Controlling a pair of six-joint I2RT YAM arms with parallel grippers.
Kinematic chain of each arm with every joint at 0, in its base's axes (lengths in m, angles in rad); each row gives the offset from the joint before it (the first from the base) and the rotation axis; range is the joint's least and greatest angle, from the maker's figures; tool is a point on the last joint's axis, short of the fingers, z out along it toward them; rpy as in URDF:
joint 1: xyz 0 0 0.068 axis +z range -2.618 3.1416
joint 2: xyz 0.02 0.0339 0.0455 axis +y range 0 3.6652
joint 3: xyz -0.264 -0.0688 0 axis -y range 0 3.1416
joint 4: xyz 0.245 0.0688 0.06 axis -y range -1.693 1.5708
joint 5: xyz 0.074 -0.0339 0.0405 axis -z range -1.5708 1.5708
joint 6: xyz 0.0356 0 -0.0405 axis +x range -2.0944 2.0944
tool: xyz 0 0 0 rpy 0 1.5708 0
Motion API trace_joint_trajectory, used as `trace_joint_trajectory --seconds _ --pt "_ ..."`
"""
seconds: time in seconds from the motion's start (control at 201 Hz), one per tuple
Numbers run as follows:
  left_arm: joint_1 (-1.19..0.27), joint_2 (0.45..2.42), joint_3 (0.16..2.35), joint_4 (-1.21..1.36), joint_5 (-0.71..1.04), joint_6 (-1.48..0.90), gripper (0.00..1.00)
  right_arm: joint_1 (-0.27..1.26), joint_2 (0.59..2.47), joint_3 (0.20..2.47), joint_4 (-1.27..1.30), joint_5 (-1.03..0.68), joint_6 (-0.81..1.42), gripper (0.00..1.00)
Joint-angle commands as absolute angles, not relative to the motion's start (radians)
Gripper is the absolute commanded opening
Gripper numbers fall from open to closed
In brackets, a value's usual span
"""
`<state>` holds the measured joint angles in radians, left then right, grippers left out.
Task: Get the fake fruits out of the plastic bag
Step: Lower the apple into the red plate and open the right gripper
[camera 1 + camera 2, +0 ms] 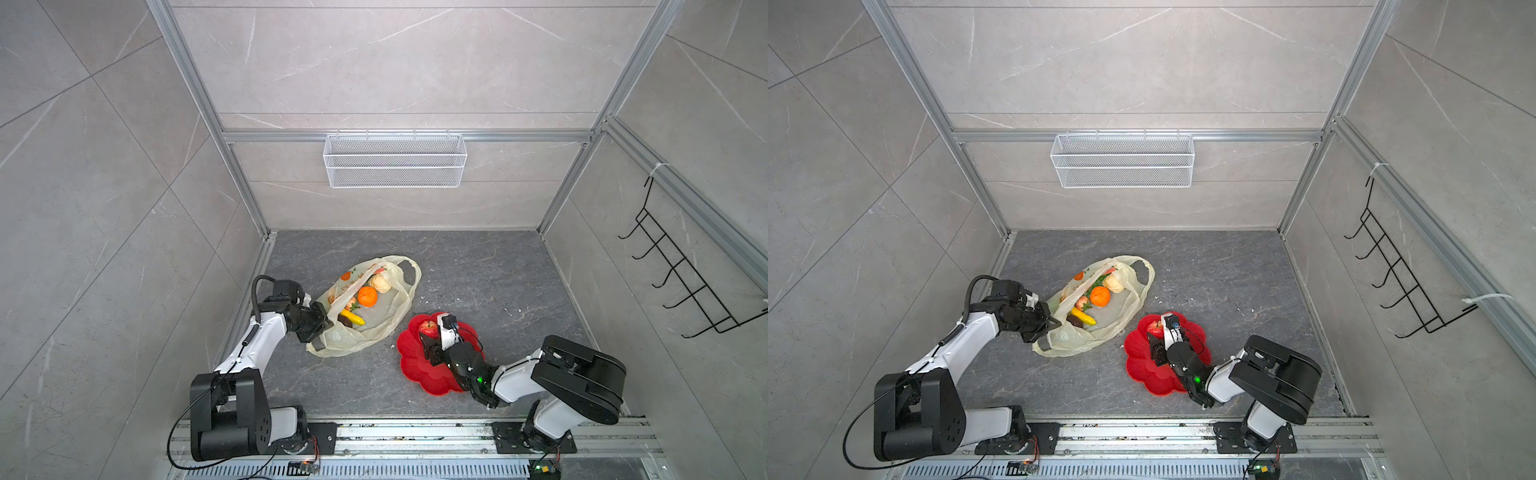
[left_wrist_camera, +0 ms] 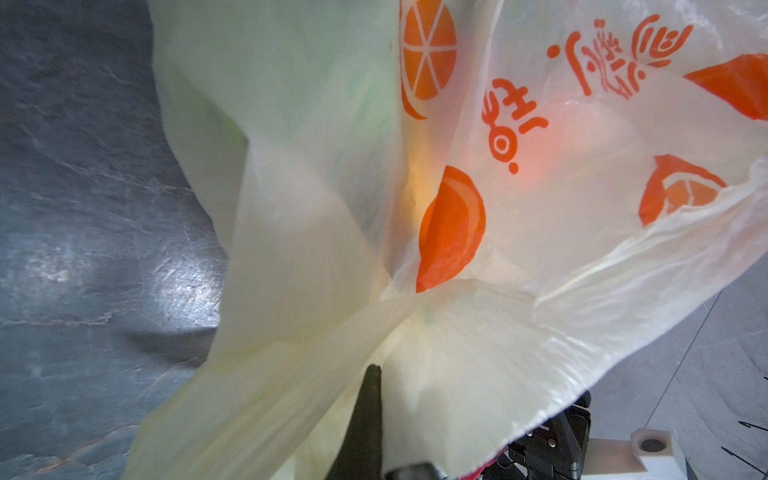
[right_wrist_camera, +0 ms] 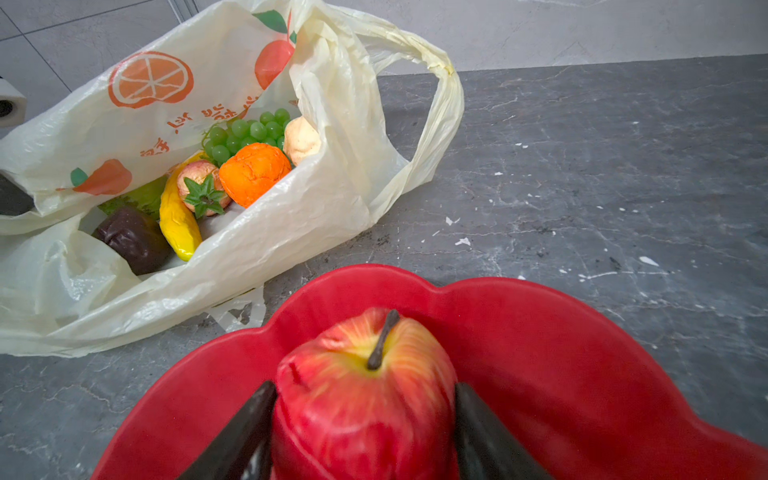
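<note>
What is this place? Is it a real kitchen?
Probably a robot test booth, not a real kitchen: a left arm and right arm bolted to a metal rail, grey tile panels held in an aluminium frame, and a wire basket hung on the back wall.

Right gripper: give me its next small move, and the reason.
Probably release and lift straight up: the right gripper flanks the red apple, which appears to rest in the red plate, while other fruits lie in the plastic bag.
</note>
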<state>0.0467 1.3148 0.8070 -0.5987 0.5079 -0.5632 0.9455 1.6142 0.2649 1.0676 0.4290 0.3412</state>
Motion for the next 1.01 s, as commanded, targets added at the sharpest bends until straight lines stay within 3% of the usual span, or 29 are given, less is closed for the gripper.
trace_joint_trajectory --seconds 0.0,0.02,0.05,0.548,0.687,1.006 --pt "0.057 1.312 0.822 -0.621 0.521 -0.533 0.00 0.953 1.623 0.241 1.095 0.406 0.312 0.68" --pt "0.058 1.312 0.822 -0.620 0.522 -0.533 0.00 0.953 1.620 0.232 1.104 0.395 0.306 0.85" --pt "0.059 1.310 0.822 -0.621 0.522 -0.534 0.00 0.953 1.620 0.221 1.123 0.383 0.298 0.92" --pt "0.070 1.313 0.822 -0.618 0.529 -0.532 0.00 0.953 1.567 0.217 1.087 0.426 0.280 0.93" --pt "0.070 1.314 0.820 -0.615 0.533 -0.532 0.00 0.953 1.471 0.237 0.955 0.455 0.322 0.99" --pt "0.062 1.292 0.816 -0.601 0.543 -0.533 0.00 0.915 1.237 0.407 0.501 0.424 0.366 1.00"
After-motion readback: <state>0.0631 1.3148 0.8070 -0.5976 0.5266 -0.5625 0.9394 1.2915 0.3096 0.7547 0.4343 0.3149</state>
